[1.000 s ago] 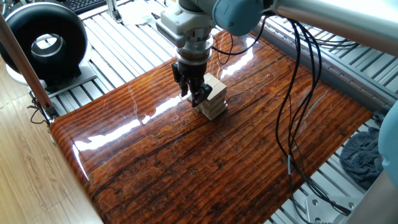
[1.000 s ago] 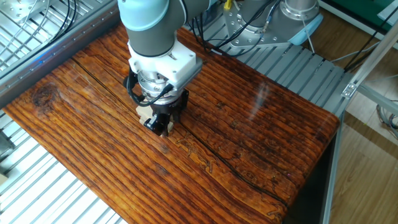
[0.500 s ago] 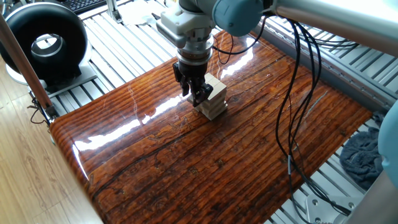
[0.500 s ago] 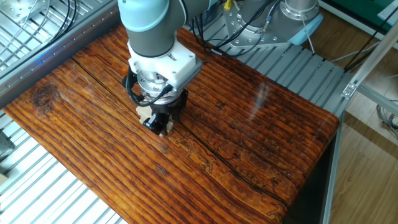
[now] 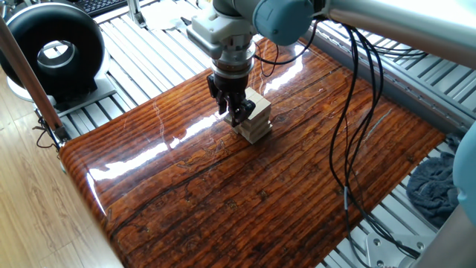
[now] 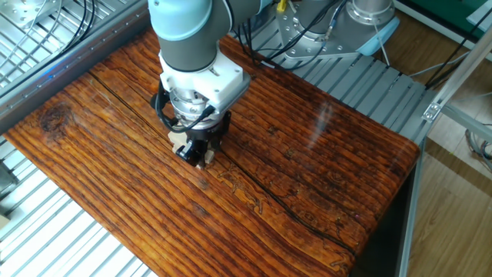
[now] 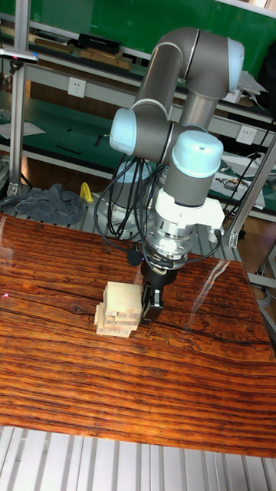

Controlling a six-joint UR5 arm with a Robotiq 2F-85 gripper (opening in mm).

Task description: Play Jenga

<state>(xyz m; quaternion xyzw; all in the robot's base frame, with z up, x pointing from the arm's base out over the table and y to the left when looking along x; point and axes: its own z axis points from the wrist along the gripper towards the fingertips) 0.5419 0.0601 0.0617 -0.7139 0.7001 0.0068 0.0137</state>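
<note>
- Gripper (image 5: 236, 113) hangs low against the side of the Jenga tower (image 7: 119, 308), its dark fingers pointed down at the upper layers.
- Fingers are about half open, though none of the three views shows whether they pinch a block or only press on one, so what they hold, if anything, cannot be told.
- Tower stands upright near the middle of the glossy wooden table (image 5: 245, 201), pale blocks in crossed layers; in the tall fixed view a few lower blocks jut a little unevenly at the left.
- Compared with a second ago the arm has crept only slightly: in the one fixed view the fingers sit a touch nearer the tower top, and in the other fixed view the wrist (image 6: 198, 85) has edged barely rightward.
- Tower itself has not shifted or leaned over that second, and no loose block has appeared on the table.
- That small creep suggests a slow, careful contact with one block, probably a push or an early grip, with the extraction not yet done.
- Main risk: pressure from the side could skew the upper layers.
</note>
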